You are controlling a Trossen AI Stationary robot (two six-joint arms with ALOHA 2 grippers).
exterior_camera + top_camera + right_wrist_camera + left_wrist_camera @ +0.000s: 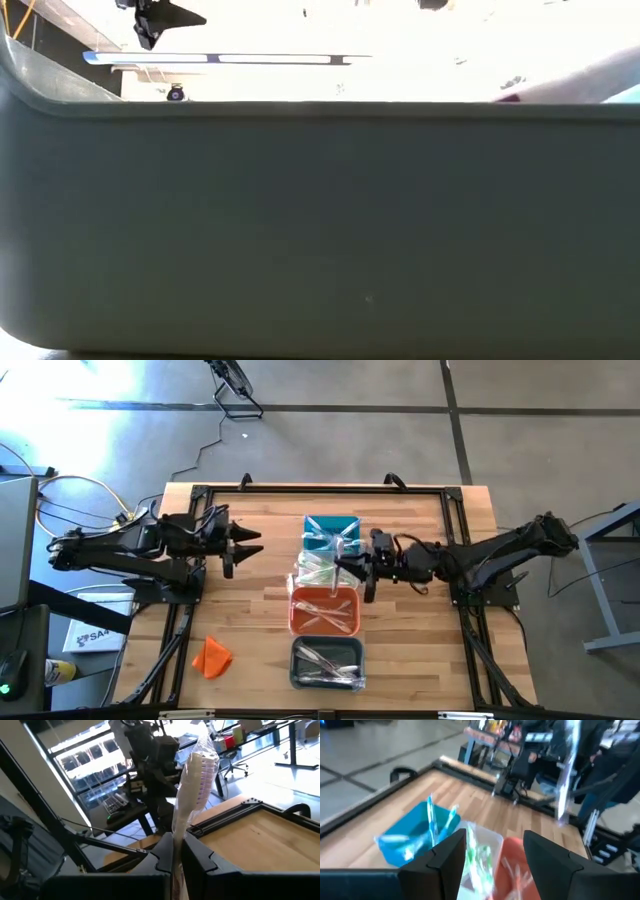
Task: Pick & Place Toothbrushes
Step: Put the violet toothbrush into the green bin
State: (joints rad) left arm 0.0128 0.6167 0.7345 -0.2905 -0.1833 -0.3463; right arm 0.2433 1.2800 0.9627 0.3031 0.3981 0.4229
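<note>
While spread open and empty, left gripper (252,544) above bare table (260,610), well left of the bins. Teal bin (322,530), clear bin (315,572), orange bin (325,612) and grey bin (327,663) in one row, toothbrushes (325,610) inside each. Right gripper (366,574) above the clear bin, clamped on a wrapped toothbrush (192,785) held upright.

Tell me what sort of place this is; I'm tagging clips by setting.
Probably a robotics lab or workshop. A wooden table stands on bare concrete with loose cables, the right wrist view shows office chairs and desks beyond, and the right gripper, shut on a wrapped toothbrush, works over sorting bins.
</note>
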